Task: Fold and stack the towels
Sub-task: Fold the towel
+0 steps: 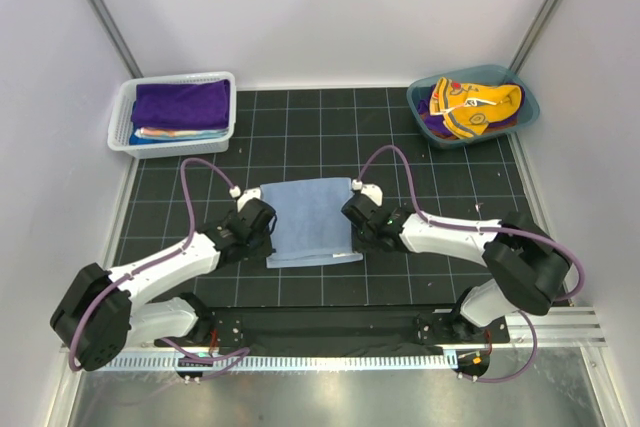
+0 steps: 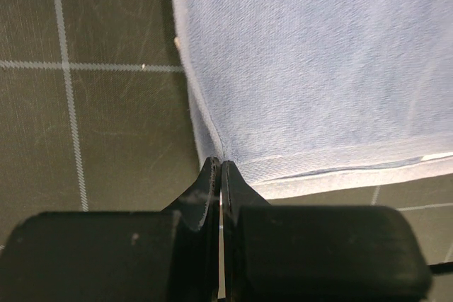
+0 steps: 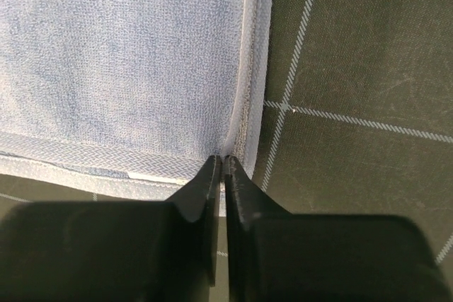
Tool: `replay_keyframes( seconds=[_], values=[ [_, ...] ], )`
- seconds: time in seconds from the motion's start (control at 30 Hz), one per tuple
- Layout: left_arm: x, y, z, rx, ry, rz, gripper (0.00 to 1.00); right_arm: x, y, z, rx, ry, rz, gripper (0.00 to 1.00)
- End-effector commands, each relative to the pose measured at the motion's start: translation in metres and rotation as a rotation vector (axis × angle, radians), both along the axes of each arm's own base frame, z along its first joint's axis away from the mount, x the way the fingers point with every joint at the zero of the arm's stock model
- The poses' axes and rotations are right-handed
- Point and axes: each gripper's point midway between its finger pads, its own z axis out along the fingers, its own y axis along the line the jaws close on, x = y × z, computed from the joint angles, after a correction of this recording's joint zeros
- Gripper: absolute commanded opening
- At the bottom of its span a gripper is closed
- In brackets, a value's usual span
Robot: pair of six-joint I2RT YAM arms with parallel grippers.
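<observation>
On the mat (image 1: 330,137), the left gripper (image 2: 221,164) and right gripper (image 3: 222,159) are seemingly pinching a blue towel (image 1: 305,217), basket (image 1: 121,117) holding a purple towel (image 1: 182,104), tub (image 1: 419,107) a yellow towel (image 1: 487,105).

A lab test cell; white panels (image 1: 330,7), gridded mat (image 1: 330,127).

We found the towel folded double, lying flat on the table (image 1: 320,127), midway between the arms; the left gripper (image 1: 266,237) sat at its near left corner, the right gripper (image 1: 352,222) at its right edge; behind, at far left, the basket (image 1: 118,132) held stacked towels (image 1: 180,104); at far right, well apart, the tub (image 1: 530,112) held heaped towels (image 1: 478,107).
</observation>
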Motion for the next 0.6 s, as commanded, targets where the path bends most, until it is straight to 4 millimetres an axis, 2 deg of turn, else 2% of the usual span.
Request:
replay_keyframes(
  seconds=[0.0,0.03,0.07,0.1,0.13,0.2,0.23,0.3,0.33,0.37,0.4,0.43,0.5,0.53,0.57],
  values=[
    [0.023,-0.014,0.032,-0.04,-0.093,0.006,0.0,0.013,0.01,0.024,0.017,-0.054,-0.002,0.05],
    [0.025,-0.013,0.038,-0.038,-0.104,0.012,0.0,0.022,0.014,0.039,0.022,-0.092,-0.001,0.04],
    [0.03,-0.01,0.044,-0.023,-0.129,0.025,0.0,0.024,0.011,0.044,0.002,-0.097,-0.002,0.03],
    [0.039,-0.014,0.058,-0.034,-0.162,0.033,0.0,0.028,0.013,0.052,-0.002,-0.113,0.003,0.02],
    [0.044,-0.014,0.067,-0.031,-0.18,0.042,0.0,0.038,0.018,0.069,0.007,-0.149,0.004,0.02],
    [0.056,-0.011,0.079,-0.005,-0.216,0.065,0.0,0.046,0.02,0.081,-0.002,-0.163,0.008,0.01],
    [0.069,-0.013,0.095,-0.001,-0.248,0.089,0.0,0.057,0.024,0.097,0.004,-0.189,0.012,0.01],
    [0.082,-0.013,0.111,0.007,-0.282,0.1,0.0,0.065,0.024,0.107,-0.014,-0.195,0.018,0.01],
    [0.095,-0.013,0.127,-0.003,-0.311,0.12,0.0,0.077,0.027,0.122,0.003,-0.219,0.007,0.01],
    [0.102,-0.013,0.136,-0.003,-0.32,0.128,0.0,0.082,0.027,0.121,-0.009,-0.209,0.022,0.01],
    [0.108,-0.015,0.135,0.001,-0.31,0.125,0.0,0.086,0.026,0.124,-0.013,-0.202,0.025,0.01],
    [0.12,-0.013,0.152,-0.01,-0.34,0.139,0.0,0.098,0.024,0.135,0.001,-0.216,0.01,0.01],
    [0.132,-0.01,0.159,-0.011,-0.349,0.151,0.0,0.11,0.023,0.135,0.011,-0.206,0.015,0.01],
    [0.138,-0.011,0.158,-0.008,-0.341,0.146,0.0,0.119,0.026,0.146,0.039,-0.218,0.012,0.01],
    [0.151,-0.005,0.167,-0.018,-0.356,0.171,0.0,0.132,0.019,0.149,0.046,-0.219,-0.011,0.01]
  ],
)
